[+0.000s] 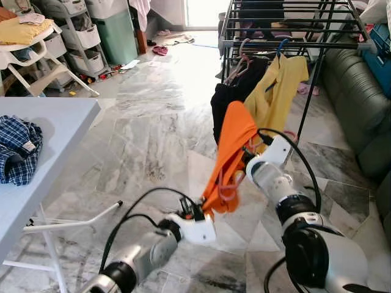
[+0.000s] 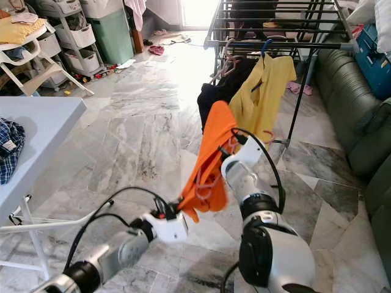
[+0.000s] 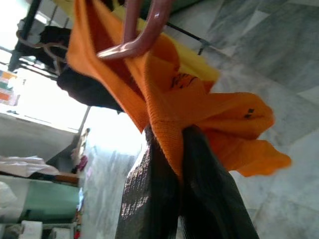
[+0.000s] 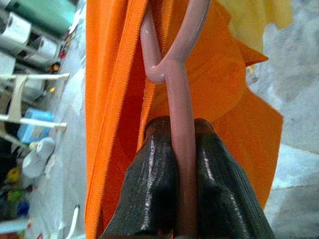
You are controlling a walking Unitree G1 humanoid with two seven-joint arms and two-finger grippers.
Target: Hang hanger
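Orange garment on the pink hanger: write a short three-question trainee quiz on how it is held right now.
1. True or false: the right gripper is shut on the pink plastic hanger.
2. What does the left gripper pinch? A) blue checked shirt B) orange knit garment C) yellow shirt
3. Fill in: the yellow shirt hangs on the black metal drying ____.

Key: 1 true; 2 B; 3 rack.

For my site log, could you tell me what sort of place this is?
Probably a home living area used for laundry: a clothes drying rack with hung shirts, a green sofa, and stacked storage drawers.
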